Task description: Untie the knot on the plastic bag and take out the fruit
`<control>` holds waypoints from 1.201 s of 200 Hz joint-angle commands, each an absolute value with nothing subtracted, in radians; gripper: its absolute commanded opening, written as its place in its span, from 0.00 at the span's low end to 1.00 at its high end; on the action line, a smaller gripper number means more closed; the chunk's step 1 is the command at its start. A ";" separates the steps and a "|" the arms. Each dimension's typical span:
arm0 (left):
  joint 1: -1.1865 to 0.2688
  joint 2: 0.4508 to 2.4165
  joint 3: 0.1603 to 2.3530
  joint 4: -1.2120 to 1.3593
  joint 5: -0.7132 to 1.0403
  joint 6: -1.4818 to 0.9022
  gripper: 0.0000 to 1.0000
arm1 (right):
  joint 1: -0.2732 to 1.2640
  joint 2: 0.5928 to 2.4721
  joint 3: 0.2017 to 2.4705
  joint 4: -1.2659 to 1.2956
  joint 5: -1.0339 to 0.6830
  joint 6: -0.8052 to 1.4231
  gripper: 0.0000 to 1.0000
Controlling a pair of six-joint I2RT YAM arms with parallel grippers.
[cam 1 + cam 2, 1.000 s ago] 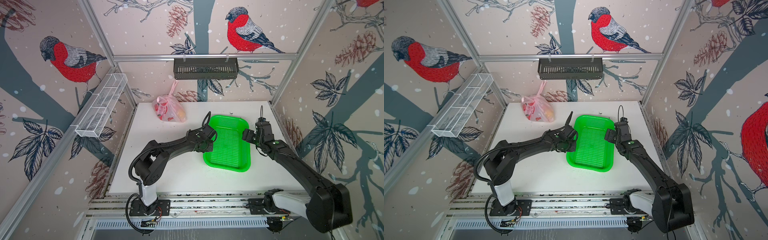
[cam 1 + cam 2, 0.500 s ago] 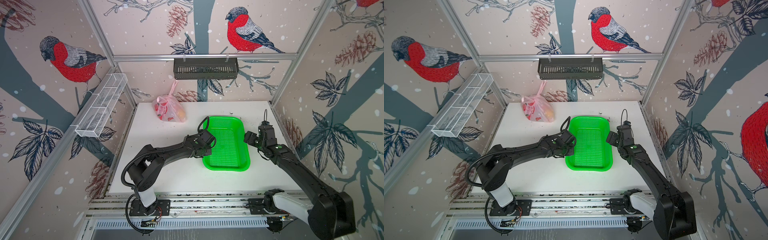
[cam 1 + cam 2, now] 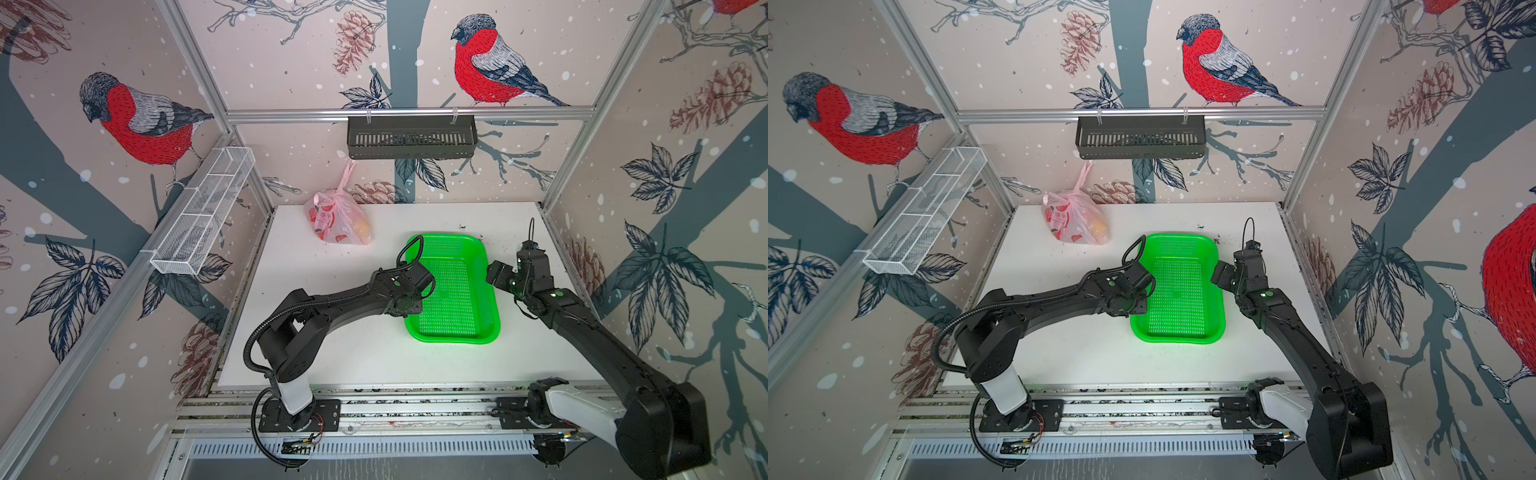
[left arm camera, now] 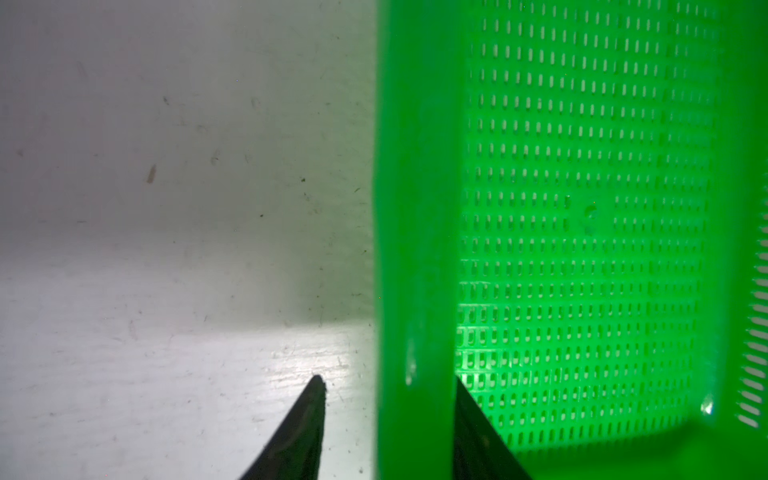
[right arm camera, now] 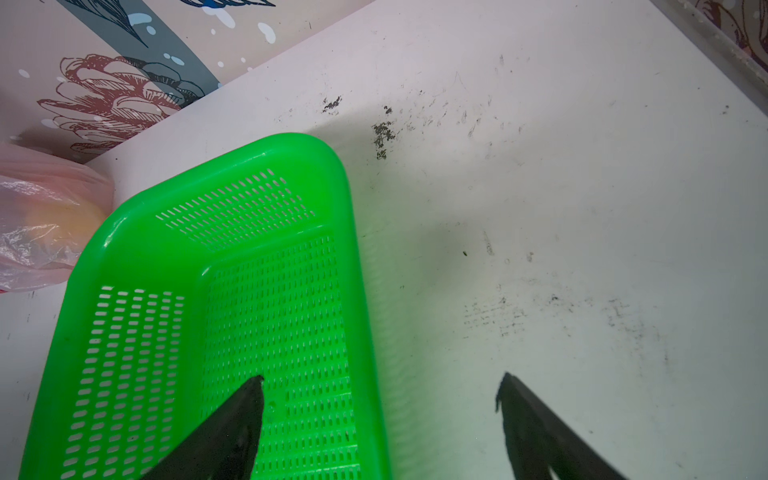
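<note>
The plastic bag (image 3: pixel 338 222) (image 3: pixel 1075 220), pale pink with red prints, sits tied at the table's back left, and its edge shows in the right wrist view (image 5: pixel 37 232). Its knot (image 3: pixel 338 192) (image 3: pixel 1076 192) stands on top, handles sticking up. One orange fruit (image 3: pixel 362 227) (image 3: pixel 1099 227) (image 5: pixel 62 216) shows through the film; other fruit I cannot make out. My left gripper (image 3: pixel 411 301) (image 3: pixel 1129 301) (image 4: pixel 386 380) is open astride the left rim of the green basket (image 3: pixel 453 336) (image 3: pixel 1177 337) (image 4: pixel 415 208) (image 5: pixel 232 166). My right gripper (image 3: pixel 505 278) (image 3: pixel 1225 278) (image 5: pixel 382 378) hangs wide open over the right rim, holding nothing.
The white table (image 3: pixel 332 353) has dark dirt marks behind the basket (image 5: pixel 382 137). A black slotted shelf (image 3: pixel 411 137) hangs on the back rail. A white wire rack (image 3: pixel 203 212) runs along the left wall.
The basket has turned from slanted to nearly square with the table under my left gripper. That gripper's jaws have since parted from the rim. The right gripper drew back slightly.
</note>
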State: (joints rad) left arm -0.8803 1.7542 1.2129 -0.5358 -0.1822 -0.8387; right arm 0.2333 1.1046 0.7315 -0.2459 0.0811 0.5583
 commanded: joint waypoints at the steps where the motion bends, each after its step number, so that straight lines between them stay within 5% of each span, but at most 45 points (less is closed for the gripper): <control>1: -0.881 1.741 1.270 -0.619 -0.269 -0.841 0.53 | 0.233 1.101 0.748 -0.235 0.067 0.566 0.89; 61: -0.790 1.697 1.429 -0.708 -0.379 -0.727 0.63 | 0.233 1.090 0.775 -0.270 0.063 0.577 0.89; 137: -0.424 1.630 1.527 -0.539 -0.292 -0.470 0.68 | 0.252 1.102 0.785 -0.254 0.066 0.575 0.87; 240: -0.174 1.939 1.751 -0.378 -0.170 -0.392 0.69 | 0.284 1.280 0.890 -0.210 0.110 0.574 0.86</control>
State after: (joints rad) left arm -0.1856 1.8637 1.6890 -0.4217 -0.2043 -0.4191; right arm 0.2821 1.2381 0.8608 -0.2451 0.0879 0.5762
